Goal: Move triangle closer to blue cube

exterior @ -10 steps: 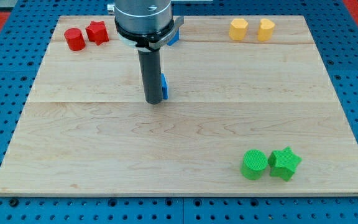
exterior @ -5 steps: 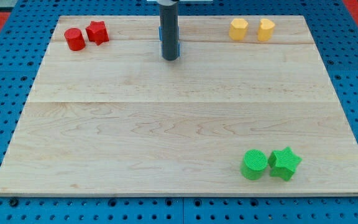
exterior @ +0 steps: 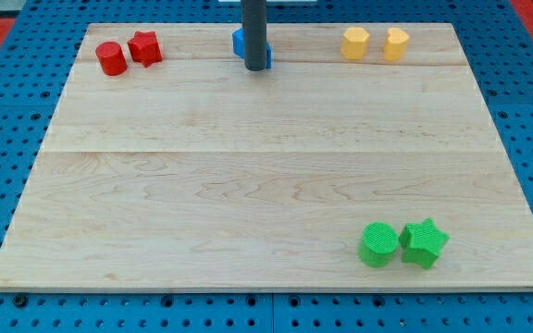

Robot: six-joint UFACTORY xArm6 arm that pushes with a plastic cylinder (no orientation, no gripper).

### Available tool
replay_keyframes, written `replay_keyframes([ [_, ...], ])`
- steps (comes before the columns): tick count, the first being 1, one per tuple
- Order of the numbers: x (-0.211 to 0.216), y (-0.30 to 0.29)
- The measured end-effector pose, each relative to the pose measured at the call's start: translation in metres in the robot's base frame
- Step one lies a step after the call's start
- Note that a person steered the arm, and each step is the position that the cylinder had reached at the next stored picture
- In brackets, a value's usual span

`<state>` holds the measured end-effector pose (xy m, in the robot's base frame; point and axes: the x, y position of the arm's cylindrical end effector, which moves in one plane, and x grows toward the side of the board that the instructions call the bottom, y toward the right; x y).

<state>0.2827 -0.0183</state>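
Observation:
My dark rod stands near the view's top centre of the wooden board [exterior: 248, 185], with my tip [exterior: 257, 67] on the board. Blue block material [exterior: 238, 42] shows just left of and behind the rod, and a thin blue sliver shows on its right side. The rod hides most of it, so I cannot tell the blue triangle from the blue cube, nor whether they touch. My tip is right in front of the blue pieces, on their lower side in the view.
A red cylinder [exterior: 111, 58] and a red star-like block [exterior: 144, 47] sit at the top left. Two yellow blocks [exterior: 355, 43] [exterior: 395, 43] sit at the top right. A green cylinder [exterior: 378, 244] and a green star-like block [exterior: 424, 242] sit at the bottom right.
My rod has moved from the board's middle toward the view's top, pushing a blue block ahead of it. The blue block now sits at the top edge by the other blue piece.

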Motion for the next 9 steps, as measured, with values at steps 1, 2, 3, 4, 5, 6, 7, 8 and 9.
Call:
replay_keyframes([
  [1, 0.014, 0.009],
  [2, 0.015, 0.010],
  [3, 0.015, 0.028],
  [4, 0.015, 0.042],
  [5, 0.092, 0.079],
  [6, 0.132, 0.140],
  [7, 0.131, 0.124],
  [8, 0.095, -0.013],
  [9, 0.071, -0.052],
])
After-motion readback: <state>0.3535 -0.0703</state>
